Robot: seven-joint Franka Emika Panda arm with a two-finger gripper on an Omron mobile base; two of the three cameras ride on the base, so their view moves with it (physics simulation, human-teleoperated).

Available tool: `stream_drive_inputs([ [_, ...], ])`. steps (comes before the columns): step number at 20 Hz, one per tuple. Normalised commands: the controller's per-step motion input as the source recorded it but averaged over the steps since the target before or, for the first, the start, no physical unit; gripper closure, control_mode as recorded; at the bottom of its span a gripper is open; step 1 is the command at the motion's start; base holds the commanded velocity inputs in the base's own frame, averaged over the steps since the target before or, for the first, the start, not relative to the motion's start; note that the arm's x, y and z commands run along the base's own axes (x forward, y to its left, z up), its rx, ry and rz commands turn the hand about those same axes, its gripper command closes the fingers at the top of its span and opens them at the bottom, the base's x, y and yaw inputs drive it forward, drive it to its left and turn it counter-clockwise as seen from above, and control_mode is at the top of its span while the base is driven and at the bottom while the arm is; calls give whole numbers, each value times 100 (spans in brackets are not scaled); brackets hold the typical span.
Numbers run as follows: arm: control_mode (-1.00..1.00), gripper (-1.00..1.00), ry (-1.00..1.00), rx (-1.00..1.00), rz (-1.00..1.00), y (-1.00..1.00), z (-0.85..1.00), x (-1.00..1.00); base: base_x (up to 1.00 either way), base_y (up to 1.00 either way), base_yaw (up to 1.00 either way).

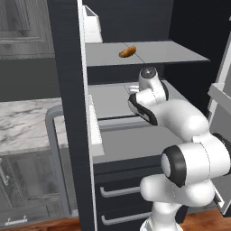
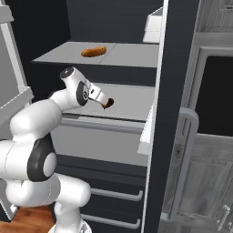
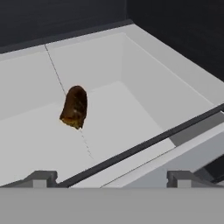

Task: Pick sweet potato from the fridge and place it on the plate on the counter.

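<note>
The sweet potato (image 3: pixel 75 106), a stubby dark brown lump with orange tints, lies on the middle shelf of the open fridge (image 2: pixel 129 102). In the right base view the sweet potato (image 2: pixel 108 103) sits just past the tip of my hand. My gripper (image 3: pixel 111 179) is open, its fingertips (image 3: pixel 41 178) wide apart, and it hovers short of the sweet potato with nothing between them. The arm reaches into the fridge (image 1: pixel 67 90) over the shelf's front lip. A strip of the marble counter (image 1: pixel 27 122) lies to the left of the fridge. The plate is out of view.
An orange-tan crescent food item (image 1: pixel 127 52) (image 2: pixel 93 51) lies on the shelf above. White door bins (image 1: pixel 92 25) (image 2: pixel 154 27) hang on the dark door edge beside the shelves. Dark drawers with silver handles (image 1: pixel 119 189) (image 2: pixel 116 196) sit below. Grey cabinets (image 2: pixel 214 150) stand on the right.
</note>
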Motion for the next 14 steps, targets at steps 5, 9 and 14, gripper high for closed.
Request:
stream_drive_inputs([
  [5, -100, -100, 0, 1, 4, 0, -12, 33, 0, 0, 0],
  [9, -100, -100, 0, 0, 4, 0, -29, 34, 0, 0, 0],
  [14, -100, -100, 0, 0, 3, 0, -31, 39, 0, 0, 0],
])
